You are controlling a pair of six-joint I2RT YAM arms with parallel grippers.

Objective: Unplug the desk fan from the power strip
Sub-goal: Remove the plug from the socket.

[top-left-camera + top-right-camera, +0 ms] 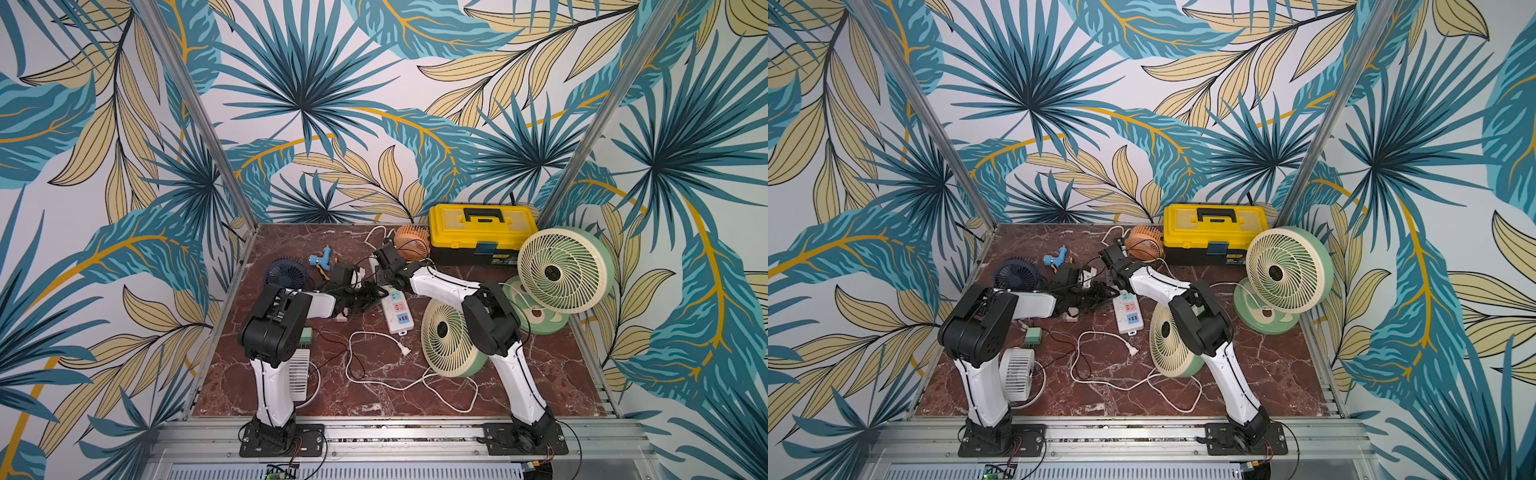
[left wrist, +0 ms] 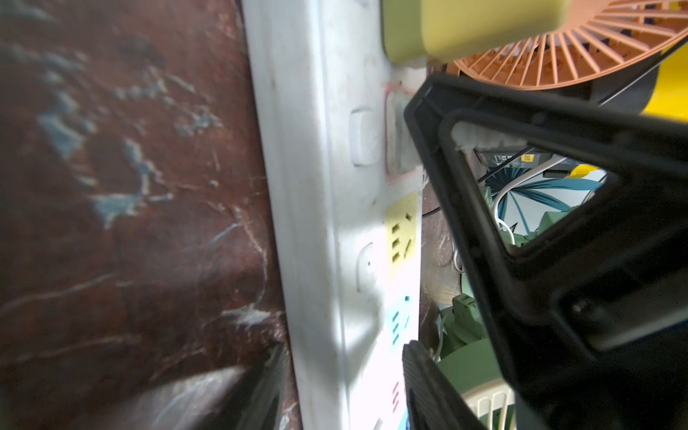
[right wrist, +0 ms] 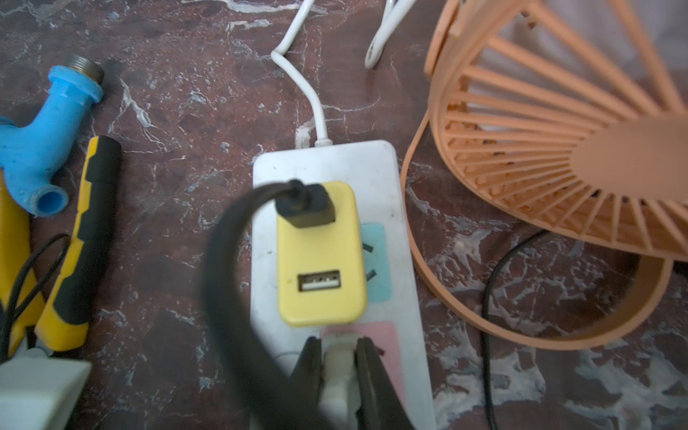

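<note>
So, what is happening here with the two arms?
The right gripper is shut on the white plug, which sits in the pink socket of the power strip. The left gripper straddles the power strip, probably to hold it down. The plug is not yet pulled out.

a staged robot lab cell: leaf-print wall panels (image 1: 374, 104) on aluminium posts (image 1: 197, 112) box in a marble-look table (image 1: 324, 399), two arms (image 1: 270, 382) bolted to a metal rail (image 1: 395, 428).
</note>
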